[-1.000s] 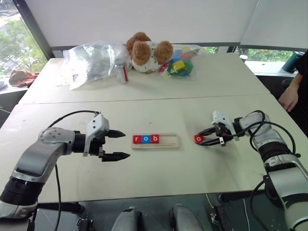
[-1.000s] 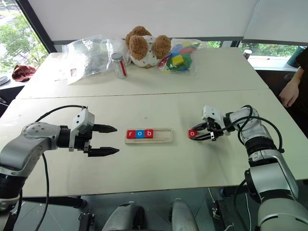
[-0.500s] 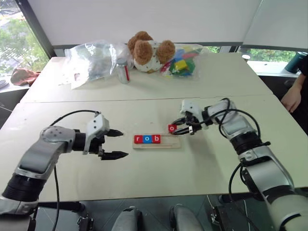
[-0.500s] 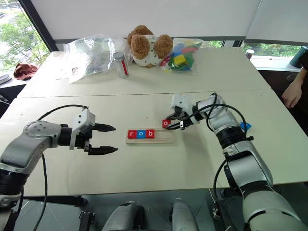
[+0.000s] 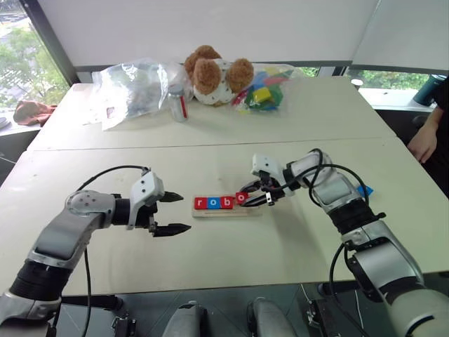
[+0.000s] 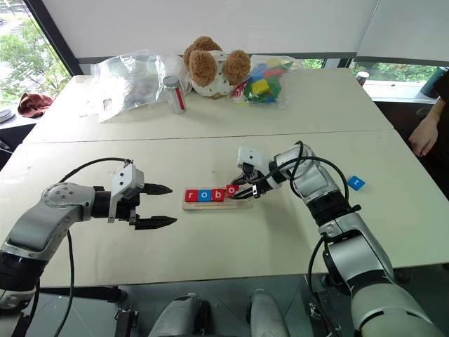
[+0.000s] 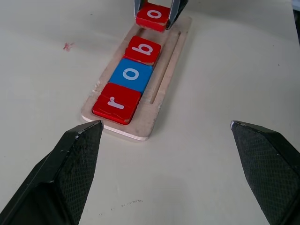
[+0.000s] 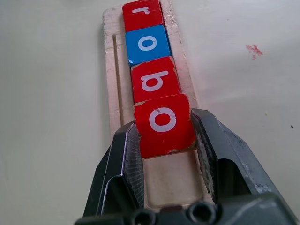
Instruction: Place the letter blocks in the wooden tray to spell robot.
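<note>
The wooden tray (image 7: 164, 75) lies at the middle of the near table. It holds a red "r" (image 7: 117, 103), a blue "o" (image 7: 131, 74) and a red "b" (image 7: 142, 48) in a row. My right gripper (image 6: 236, 192) is shut on a red "o" tile (image 8: 163, 123), held just over the tray right beside the "b" and slightly tilted. My left gripper (image 5: 184, 213) stands open a short way left of the tray's "r" end, with nothing between its fingers. A blue letter tile (image 6: 356, 182) lies on the table far to the right.
At the back of the far table sit a teddy bear (image 5: 212, 74), a clear plastic bag (image 5: 133, 88), a small jar (image 5: 177, 104) and a bag of coloured toy blocks (image 5: 263, 88). A person's hand (image 5: 423, 140) rests at the right edge.
My right gripper has carried the red "o" tile leftward, from the table right of the tray to above the tray beside the "b". The left gripper has stayed nearly still.
</note>
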Controlling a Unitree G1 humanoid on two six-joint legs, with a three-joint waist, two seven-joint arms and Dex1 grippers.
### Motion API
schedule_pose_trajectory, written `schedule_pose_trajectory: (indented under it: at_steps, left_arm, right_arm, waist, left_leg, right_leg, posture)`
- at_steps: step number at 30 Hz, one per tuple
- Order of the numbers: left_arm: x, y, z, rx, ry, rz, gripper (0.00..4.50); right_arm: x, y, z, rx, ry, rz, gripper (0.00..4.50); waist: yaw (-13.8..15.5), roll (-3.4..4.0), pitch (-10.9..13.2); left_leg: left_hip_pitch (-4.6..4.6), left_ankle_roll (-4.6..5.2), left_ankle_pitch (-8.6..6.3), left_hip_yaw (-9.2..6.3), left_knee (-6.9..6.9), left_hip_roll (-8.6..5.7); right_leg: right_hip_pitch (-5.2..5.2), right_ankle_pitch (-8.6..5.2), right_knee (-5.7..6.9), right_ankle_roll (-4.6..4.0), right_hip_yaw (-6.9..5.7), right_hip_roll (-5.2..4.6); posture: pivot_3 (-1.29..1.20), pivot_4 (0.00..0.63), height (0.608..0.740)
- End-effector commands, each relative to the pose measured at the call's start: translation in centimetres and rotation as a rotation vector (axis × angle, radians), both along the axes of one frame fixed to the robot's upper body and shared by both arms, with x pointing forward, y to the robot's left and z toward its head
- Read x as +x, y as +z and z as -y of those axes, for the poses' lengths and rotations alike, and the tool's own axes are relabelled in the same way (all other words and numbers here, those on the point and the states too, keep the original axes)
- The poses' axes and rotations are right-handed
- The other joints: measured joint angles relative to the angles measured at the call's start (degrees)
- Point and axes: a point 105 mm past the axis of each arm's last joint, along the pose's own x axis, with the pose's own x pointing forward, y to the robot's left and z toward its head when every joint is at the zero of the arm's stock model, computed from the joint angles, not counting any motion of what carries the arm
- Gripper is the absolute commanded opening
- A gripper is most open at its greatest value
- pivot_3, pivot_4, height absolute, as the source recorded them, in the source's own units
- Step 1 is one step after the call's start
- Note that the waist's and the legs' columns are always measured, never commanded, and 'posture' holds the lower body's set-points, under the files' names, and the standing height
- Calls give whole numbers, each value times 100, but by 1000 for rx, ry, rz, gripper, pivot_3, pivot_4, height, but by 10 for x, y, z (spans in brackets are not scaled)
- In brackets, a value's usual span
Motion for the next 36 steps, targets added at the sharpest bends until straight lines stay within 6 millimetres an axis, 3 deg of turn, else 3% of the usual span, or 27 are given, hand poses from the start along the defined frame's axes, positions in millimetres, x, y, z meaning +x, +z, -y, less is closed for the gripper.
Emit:
schedule_pose_trajectory:
  at_steps: [1,10,36]
  left_arm:
    - [-3,9,4,-21,-16,30,4500]
    - [1,7,10,-31,-22,33,4500]
    - [2,6,12,-34,-27,30,4500]
  right_arm:
    - [1,9,-9,24,17,48,1130]
    - [3,7,-15,29,23,59,1130]
    - [-2,1,-7,13,28,42,1130]
  waist:
    - [-3,0,0]
    - [1,0,0]
    - [-3,0,0]
  left_leg:
    - [0,0,0,0,0,0]
    - [0,-3,2,0,0,0]
    - [0,-2,1,0,0,0]
  right_leg:
    - [0,0,0,0,0,0]
    - [0,0,0,0,-1,2]
    - [0,0,0,0,-1,3]
  posture:
    - [0,150,740]
    - [0,150,740]
    - [0,150,740]
